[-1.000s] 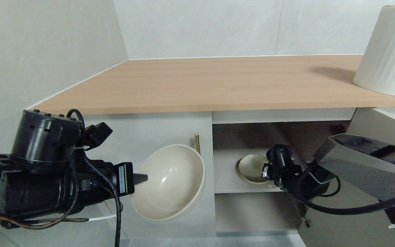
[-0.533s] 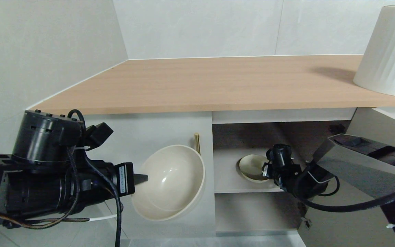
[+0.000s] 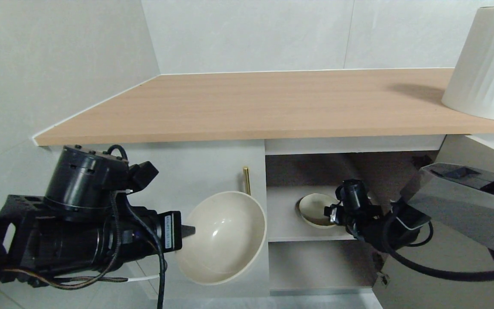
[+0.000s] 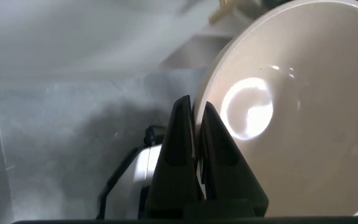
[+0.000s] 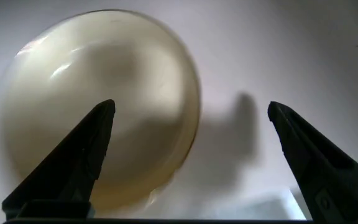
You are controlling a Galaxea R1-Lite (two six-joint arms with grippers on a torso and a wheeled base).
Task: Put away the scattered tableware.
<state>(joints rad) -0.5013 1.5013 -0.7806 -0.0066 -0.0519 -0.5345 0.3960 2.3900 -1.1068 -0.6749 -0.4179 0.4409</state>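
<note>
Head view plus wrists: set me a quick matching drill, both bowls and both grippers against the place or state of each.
Things
1. big bowl
2. small bowl
3. left gripper
4. right gripper

Place or state
A. open, facing the small bowl
B. lying on the cabinet shelf
C. shut on the big bowl's rim
D. held tilted in front of the closed door

Pairs: 1-D, 2-B, 3-C, 4-A

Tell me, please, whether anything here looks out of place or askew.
Only the large bowl, tipped on its side: the left tool holds it by the rim before the door. The small bowl sits on the shelf, the right tool open before it.
</note>
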